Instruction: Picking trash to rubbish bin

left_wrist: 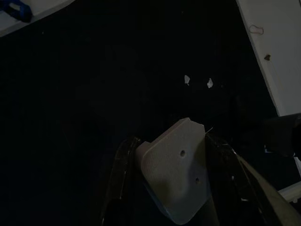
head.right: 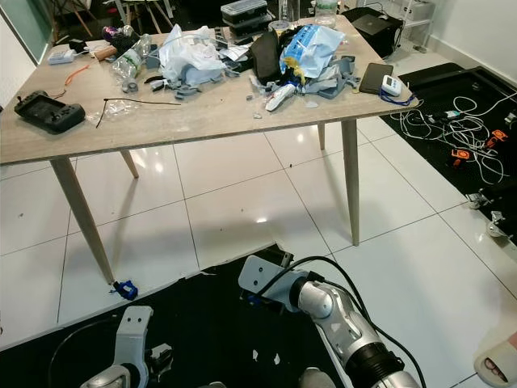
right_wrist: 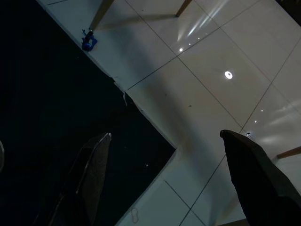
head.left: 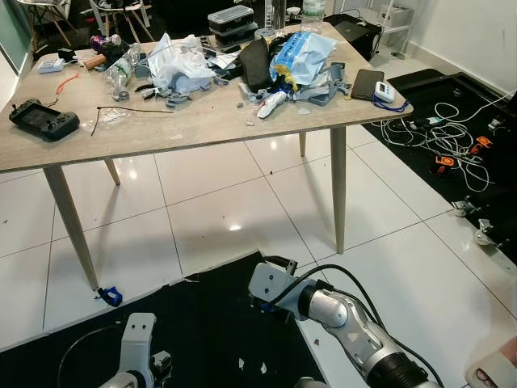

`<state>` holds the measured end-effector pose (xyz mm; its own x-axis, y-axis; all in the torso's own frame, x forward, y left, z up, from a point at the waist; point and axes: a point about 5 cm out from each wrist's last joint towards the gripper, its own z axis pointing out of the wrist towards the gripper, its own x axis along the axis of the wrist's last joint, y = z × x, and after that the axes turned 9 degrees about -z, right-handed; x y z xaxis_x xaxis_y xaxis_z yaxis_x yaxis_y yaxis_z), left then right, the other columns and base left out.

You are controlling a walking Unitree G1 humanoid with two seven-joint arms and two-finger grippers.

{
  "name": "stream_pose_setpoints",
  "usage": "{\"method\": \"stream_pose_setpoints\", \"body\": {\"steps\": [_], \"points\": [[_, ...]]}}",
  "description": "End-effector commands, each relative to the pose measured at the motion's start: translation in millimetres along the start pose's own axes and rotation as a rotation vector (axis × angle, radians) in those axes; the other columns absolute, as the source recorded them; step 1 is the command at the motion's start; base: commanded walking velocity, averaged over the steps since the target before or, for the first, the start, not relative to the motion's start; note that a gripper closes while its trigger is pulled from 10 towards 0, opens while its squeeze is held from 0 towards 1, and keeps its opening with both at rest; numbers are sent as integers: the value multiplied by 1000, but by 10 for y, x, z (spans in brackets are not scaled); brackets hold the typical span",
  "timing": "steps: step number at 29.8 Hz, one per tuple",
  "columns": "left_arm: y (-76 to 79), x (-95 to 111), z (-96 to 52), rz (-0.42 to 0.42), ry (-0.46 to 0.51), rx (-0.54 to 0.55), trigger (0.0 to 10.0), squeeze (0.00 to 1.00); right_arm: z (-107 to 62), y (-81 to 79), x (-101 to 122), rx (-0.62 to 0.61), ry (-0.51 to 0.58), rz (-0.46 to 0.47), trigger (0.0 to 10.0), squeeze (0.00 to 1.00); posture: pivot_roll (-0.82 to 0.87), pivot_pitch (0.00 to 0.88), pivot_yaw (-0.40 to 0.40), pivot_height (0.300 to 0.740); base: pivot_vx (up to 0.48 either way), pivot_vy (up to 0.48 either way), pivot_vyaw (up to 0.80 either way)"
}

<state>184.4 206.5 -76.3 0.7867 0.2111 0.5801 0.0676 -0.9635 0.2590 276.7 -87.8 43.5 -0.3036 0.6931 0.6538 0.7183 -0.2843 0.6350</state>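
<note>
- Left gripper (left_wrist: 171, 188): high over the black floor mat (head.left: 210, 323), fingers clamped on a flat white plastic piece (left_wrist: 176, 165), its long axis along the fingers.
- Right gripper (right_wrist: 169, 179): fingers apart above the mat's edge.
- Cluttered wooden tabletop (head.left: 202, 121): beyond both.

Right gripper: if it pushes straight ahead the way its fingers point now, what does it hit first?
Most likely the floor: the open right gripper aims down at the black mat's edge and the white tiles. Nothing stands between; depth is unclear.
</note>
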Motion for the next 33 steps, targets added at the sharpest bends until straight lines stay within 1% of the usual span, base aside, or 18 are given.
{"method": "stream_pose_setpoints", "body": {"steps": [1, 4, 9, 17, 33], "points": [[-119, -85, -56, 5, -40, 35, 10000, 0, 21, -27, 5, 11, 0, 14, 10000, 0, -69, 104, 121, 740, 0, 0, 0], [-132, -114, -66, -2, -46, 42, 10000, 0, 29, -28, 7, 12, 1, 17, 10000, 0, -58, 101, 123, 740, 0, 0, 0], [-123, -118, -63, -3, -47, 38, 10000, 0, 34, -25, 2, 12, 0, 18, 10000, 0, -60, 98, 124, 740, 0, 0, 0], [-157, -114, -75, -1, -53, 49, 10000, 0, 47, -12, -16, 14, -4, 22, 10000, 0, -74, 85, 132, 740, 0, 0, 0], [-120, -86, -54, 4, -49, 38, 10000, 0, 68, 14, -31, 14, -8, 22, 10000, 0, -81, 72, 138, 740, 0, 0, 0]]}}
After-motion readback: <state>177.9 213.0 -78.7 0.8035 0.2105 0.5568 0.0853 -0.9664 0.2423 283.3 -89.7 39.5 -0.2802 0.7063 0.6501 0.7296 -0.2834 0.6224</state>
